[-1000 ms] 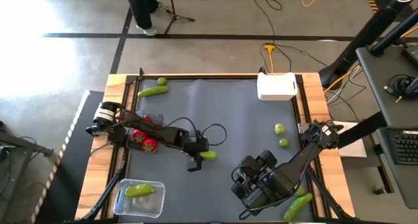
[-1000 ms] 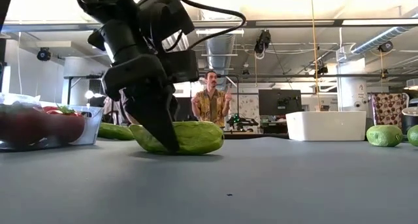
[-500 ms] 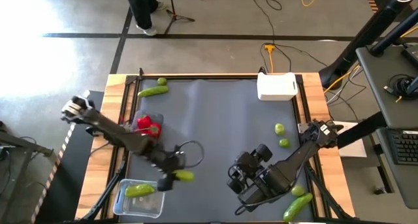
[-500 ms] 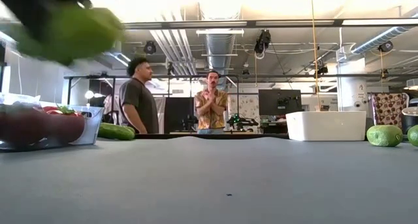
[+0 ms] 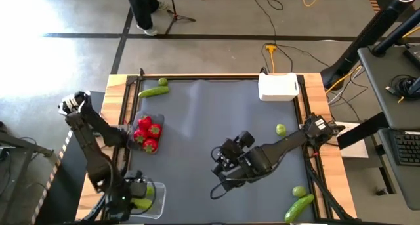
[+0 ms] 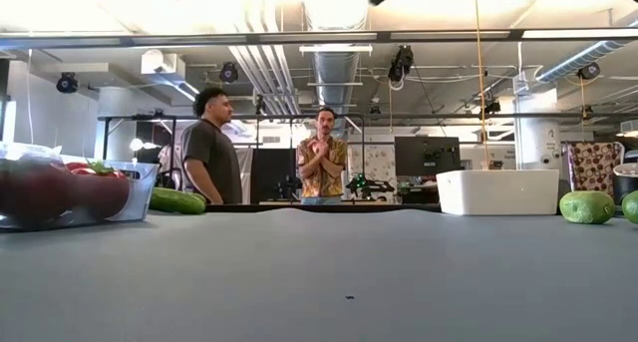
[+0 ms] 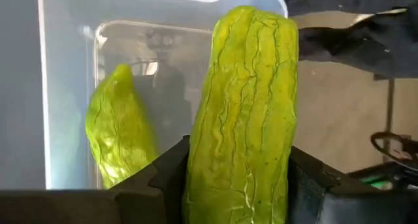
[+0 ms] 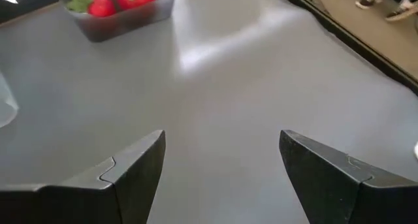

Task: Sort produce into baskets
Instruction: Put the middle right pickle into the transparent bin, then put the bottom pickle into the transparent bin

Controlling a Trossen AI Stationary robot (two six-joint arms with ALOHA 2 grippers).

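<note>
My left gripper [image 7: 236,181] is shut on a long green cucumber [image 7: 241,106] above the clear tub [image 5: 157,200] at the table's near left corner. A second cucumber [image 7: 121,136] lies in that tub. My right gripper [image 8: 222,159] is open and empty above the bare mat near the table's middle [image 5: 220,168]. Red pieces [image 5: 147,133] sit in the dark tray at the left. Another cucumber [image 5: 154,90] and a lime ball [image 5: 162,82] lie at the far left. A lime ball [image 5: 281,128] lies at the right. A ball [image 5: 298,191] and a cucumber [image 5: 299,206] lie at the near right. My left gripper pinches the cucumber's two long sides [image 7: 196,178] between its two fingers [image 7: 163,181]. The fingers come from above and lie across it. The cucumber is lifted clear, above the tub's opening. Its near end is cut off by the picture's edge.
The white box [image 5: 279,87] stands at the far right of the mat. The wooden frame [image 5: 118,87] borders the mat. Two people [image 6: 214,148] stand in the room beyond the far edge. My right arm [image 5: 282,146] crosses the mat's right half.
My left gripper has lifted the cucumber off the mat's middle and carried it toward the near left corner, to above the clear tub. My right gripper has moved toward the table's left and far side, staying open.
</note>
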